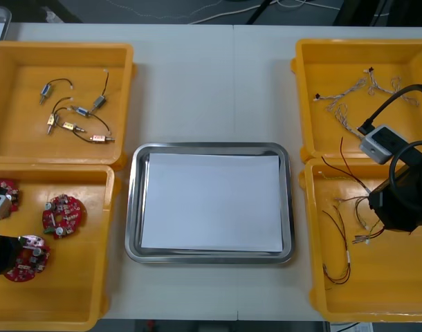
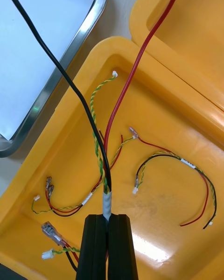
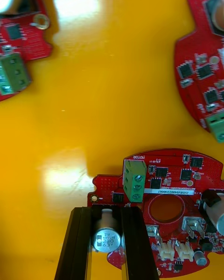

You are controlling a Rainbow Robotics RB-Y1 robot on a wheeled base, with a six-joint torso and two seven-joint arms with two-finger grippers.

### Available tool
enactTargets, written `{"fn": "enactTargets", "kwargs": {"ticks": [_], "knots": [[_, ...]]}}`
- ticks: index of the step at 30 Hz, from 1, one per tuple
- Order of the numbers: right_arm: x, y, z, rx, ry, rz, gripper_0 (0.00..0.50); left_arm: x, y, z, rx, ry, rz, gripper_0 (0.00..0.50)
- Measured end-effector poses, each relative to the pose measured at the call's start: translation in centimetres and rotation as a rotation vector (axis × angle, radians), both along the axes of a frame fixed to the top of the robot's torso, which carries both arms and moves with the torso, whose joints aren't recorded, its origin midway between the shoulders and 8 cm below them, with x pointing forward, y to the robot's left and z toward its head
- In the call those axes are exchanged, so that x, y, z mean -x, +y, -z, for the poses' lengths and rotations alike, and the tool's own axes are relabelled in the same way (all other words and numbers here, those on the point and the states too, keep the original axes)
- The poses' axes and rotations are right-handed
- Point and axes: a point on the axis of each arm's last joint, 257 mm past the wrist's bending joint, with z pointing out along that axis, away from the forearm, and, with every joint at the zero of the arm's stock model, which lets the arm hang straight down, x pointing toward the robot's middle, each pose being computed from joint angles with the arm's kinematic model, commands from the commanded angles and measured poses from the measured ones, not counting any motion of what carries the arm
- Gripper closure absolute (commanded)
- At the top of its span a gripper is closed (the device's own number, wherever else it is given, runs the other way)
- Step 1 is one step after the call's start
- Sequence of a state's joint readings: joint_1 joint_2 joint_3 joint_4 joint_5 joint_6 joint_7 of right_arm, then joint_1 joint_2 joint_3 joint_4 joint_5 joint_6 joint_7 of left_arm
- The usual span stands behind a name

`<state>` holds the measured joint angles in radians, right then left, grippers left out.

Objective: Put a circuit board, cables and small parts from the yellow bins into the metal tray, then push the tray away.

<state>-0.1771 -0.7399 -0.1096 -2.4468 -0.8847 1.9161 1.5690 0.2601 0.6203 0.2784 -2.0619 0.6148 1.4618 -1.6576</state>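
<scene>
My left gripper (image 3: 106, 242) is down in the near left yellow bin (image 1: 79, 297), shut on the silver capacitor of a round red circuit board (image 3: 172, 205); the front view shows that board (image 1: 31, 259) at the bin's left side under the gripper (image 1: 21, 243). My right gripper (image 2: 108, 217) is shut on the taped middle of a black and red cable (image 2: 107, 200), whose two wires rise from the fingers over the near right bin (image 2: 112, 44). In the front view the right gripper (image 1: 377, 204) hangs over that bin (image 1: 391, 290). The metal tray (image 1: 135, 207), white inside, lies between the bins.
Two more circuit boards (image 1: 62, 214) (image 1: 3, 190) lie in the near left bin. Small metal parts (image 1: 72, 114) are in the far left bin, pale twisted cables (image 1: 356, 93) in the far right one. Red and yellow cables (image 2: 172, 163) lie loose under the right gripper.
</scene>
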Motion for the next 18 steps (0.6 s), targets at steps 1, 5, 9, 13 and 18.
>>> {"fn": "enactTargets", "kwargs": {"ticks": [1, 5, 9, 13, 18], "knots": [[0.0, 0.0, 0.0, 0.002, 0.0, -0.001, 0.5, -0.1, 0.2, -0.1, 0.001, -0.002, -0.004, 0.442], [-0.1, -0.1, 0.0, 0.006, -0.002, 0.001, 0.5, -0.6, 0.4, -0.2, 0.006, -0.011, -0.013, 0.442], [-0.1, -0.3, -0.1, 0.012, -0.003, 0.002, 0.5, -1.2, 0.3, -0.4, 0.013, -0.023, -0.012, 0.442], [-0.1, -0.3, -0.1, 0.014, -0.004, 0.003, 0.5, -1.5, 0.3, -0.5, 0.013, -0.033, -0.012, 0.442], [-0.1, -0.3, -0.1, 0.014, -0.004, 0.003, 0.5, -1.6, 0.6, -0.4, 0.015, -0.036, -0.018, 0.436]]}}
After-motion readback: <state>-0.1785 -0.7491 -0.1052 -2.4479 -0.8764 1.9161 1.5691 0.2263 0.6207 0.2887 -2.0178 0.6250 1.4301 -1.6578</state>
